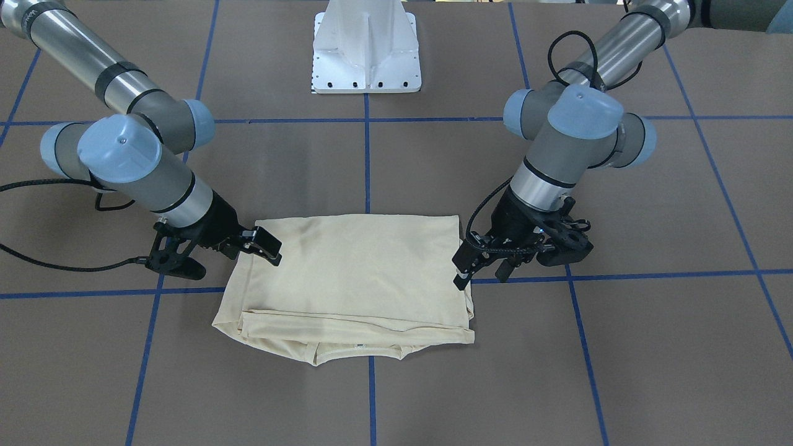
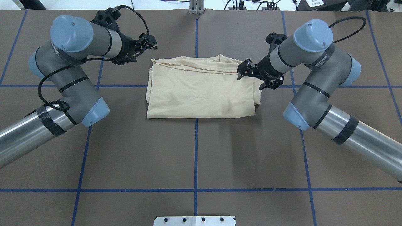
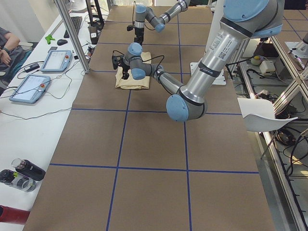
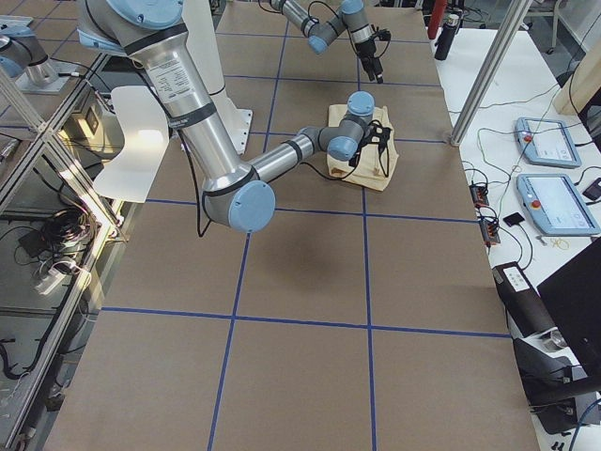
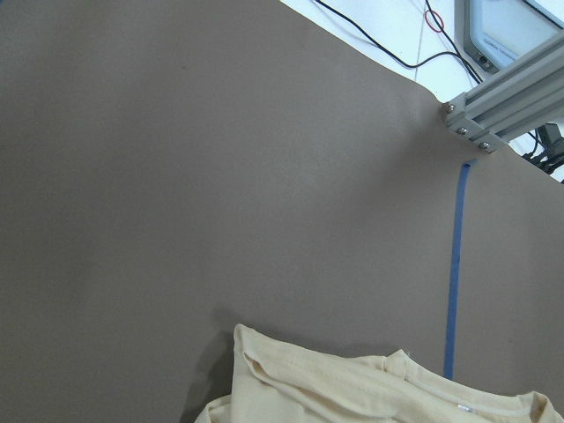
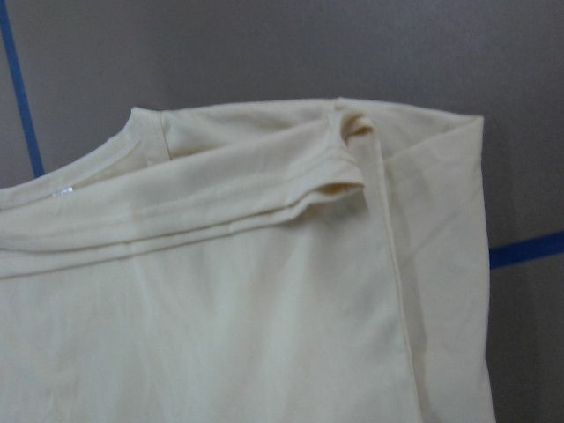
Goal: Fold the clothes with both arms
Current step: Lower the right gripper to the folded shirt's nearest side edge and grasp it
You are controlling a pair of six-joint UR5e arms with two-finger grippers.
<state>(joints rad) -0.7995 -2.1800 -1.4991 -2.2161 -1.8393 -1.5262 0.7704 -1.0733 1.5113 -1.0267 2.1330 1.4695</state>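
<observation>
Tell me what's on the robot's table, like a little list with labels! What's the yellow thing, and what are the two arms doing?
Cloth: pale yellow shirt, folded into a rectangle, lying flat
Collar: on the side far from the robot
Print: none showing
Left tool: open, by the shirt's left side, not gripping it
Right tool: open, over the shirt's far right corner, not gripping it
Table: brown, with blue tape lines
</observation>
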